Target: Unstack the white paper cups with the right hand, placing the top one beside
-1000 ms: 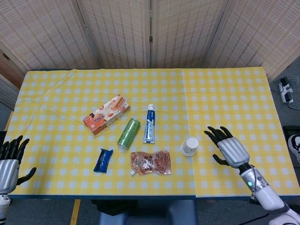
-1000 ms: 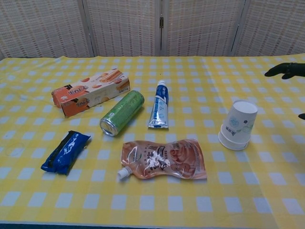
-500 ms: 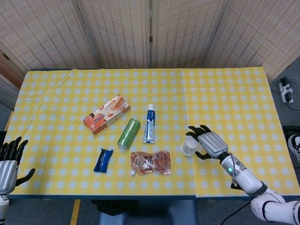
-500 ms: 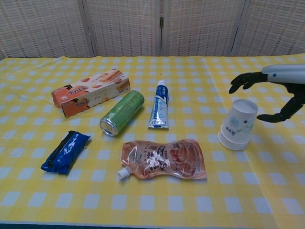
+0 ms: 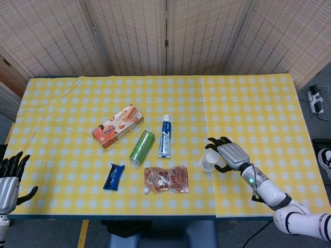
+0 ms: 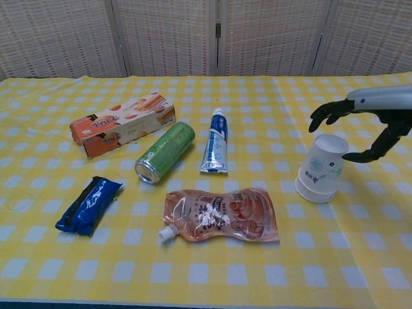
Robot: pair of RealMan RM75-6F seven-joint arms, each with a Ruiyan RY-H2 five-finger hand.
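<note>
woven screens stand behind a surface [image 5: 248, 103] under a yellow checked cloth, and the robot works from the near edge. the cups [image 6: 320, 168] sit upside down, nested and leaning a little, toward the right of the cloth, just right of a brown pouch [image 6: 222, 214]. further left lie a tube [image 6: 215, 150], a green can [image 6: 165, 152], an orange box [image 6: 122, 123] and a blue wrapper [image 6: 89, 204], all well apart from the cups. the right robot hand [image 5: 227, 154] hovers at the top of the stack, fingers [image 6: 328, 111] spread over its far side and the thumb curving round the right side; the chest view shows a gap between them and the paper, so it looks apart and holding nothing. the left robot hand [image 5: 10, 178] hangs off the near left corner, fingers spread, empty and far from everything. by my reckoning this is the reach-and-shape step: the hand is framing the top cup but has not yet closed on it. the next move calls for the fingers to close gently round the upper cup alone, high enough to miss the rim of the one beneath, then lift straight along the stack's lean so the two part. too hard a squeeze could crush the thin paper or drag both cups up together, and the bare cloth just right of the stack looks a fair spot to set it down.
</note>
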